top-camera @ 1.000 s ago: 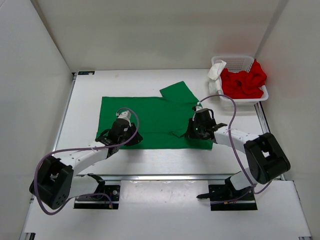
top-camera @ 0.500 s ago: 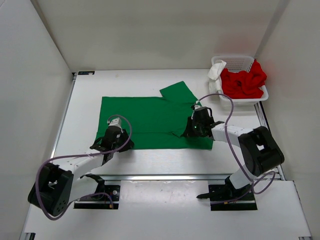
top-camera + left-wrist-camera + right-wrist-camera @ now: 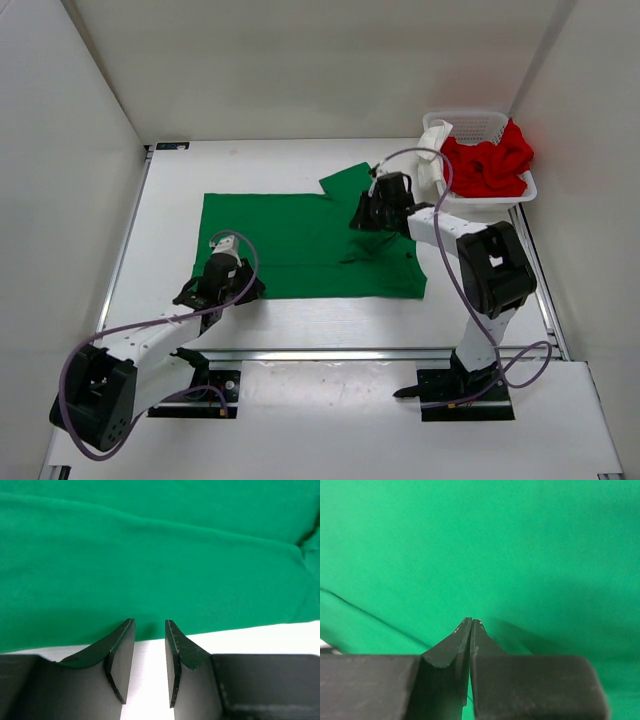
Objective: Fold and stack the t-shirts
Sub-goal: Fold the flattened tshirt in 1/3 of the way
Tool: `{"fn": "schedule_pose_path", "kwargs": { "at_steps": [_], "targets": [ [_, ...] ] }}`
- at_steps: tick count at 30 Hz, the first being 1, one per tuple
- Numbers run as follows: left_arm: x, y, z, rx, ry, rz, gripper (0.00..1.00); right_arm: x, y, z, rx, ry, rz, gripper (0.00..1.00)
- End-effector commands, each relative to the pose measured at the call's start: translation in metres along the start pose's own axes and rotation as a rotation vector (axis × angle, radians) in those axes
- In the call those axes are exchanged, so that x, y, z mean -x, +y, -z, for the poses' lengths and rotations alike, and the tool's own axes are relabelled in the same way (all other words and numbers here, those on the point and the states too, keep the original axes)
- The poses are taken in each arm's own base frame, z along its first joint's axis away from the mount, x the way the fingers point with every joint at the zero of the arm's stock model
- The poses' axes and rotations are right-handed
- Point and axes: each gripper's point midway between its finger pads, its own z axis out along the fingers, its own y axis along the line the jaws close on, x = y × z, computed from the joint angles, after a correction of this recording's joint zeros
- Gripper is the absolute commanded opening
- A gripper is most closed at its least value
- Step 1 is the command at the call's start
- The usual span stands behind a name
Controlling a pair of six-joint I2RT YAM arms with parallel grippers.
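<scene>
Left end effector [image 3: 150, 625] stands slightly parted, right end effector [image 3: 471, 622] pressed closed

Twin white arms, black joints.
Left arm [image 3: 158, 324] and right arm [image 3: 432, 228] carry looping lilac-grey cables [image 3: 403, 152]; left hand [image 3: 150, 622] and right hand [image 3: 471, 620] have matte black wedge fingers [image 3: 120, 650].

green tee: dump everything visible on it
The green t-shirt is plain, bright, soft cloth, spread nearly flat on the white table, long side running left to right. One sleeve sticks out at its far right corner, and a shallow fold creases its right part. The right gripper, fingers shut, sits low over the cloth by that sleeve; a pinch can't be confirmed. The left gripper, fingers apart, is at the near hem.
</scene>
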Motion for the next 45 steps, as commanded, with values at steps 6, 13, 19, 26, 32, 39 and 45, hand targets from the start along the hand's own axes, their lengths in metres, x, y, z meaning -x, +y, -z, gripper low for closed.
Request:
{"fn": "schedule_pose_path", "kwargs": {
  "at_steps": [6, 13, 19, 26, 32, 39, 45],
  "targets": [
    [0.027, -0.026, 0.01, -0.075, -0.063, -0.005, 0.41, 0.03, 0.018, 0.032, -0.028, -0.072, 0.099, 0.0],
    [0.017, -0.051, 0.006, -0.12, -0.021, -0.036, 0.41, -0.046, -0.002, 0.056, -0.026, -0.017, 0.086, 0.0],
    [0.013, -0.073, 0.002, -0.169, -0.017, -0.042, 0.4, -0.068, -0.016, 0.059, -0.033, 0.009, 0.07, 0.0],
    [0.006, -0.068, -0.004, -0.159, 0.0, -0.043, 0.4, -0.059, -0.025, 0.034, -0.065, 0.035, 0.047, 0.0],
    [0.001, -0.057, -0.007, -0.139, 0.011, -0.044, 0.41, -0.033, -0.017, 0.01, -0.061, -0.022, 0.052, 0.0],
    [0.002, -0.051, -0.003, -0.133, 0.004, -0.044, 0.41, 0.009, 0.009, -0.022, -0.046, -0.096, 0.066, 0.0],
    [0.001, -0.047, 0.0, -0.129, -0.005, -0.045, 0.41, 0.011, 0.019, -0.032, -0.047, -0.067, 0.107, 0.0]
  ]
}}
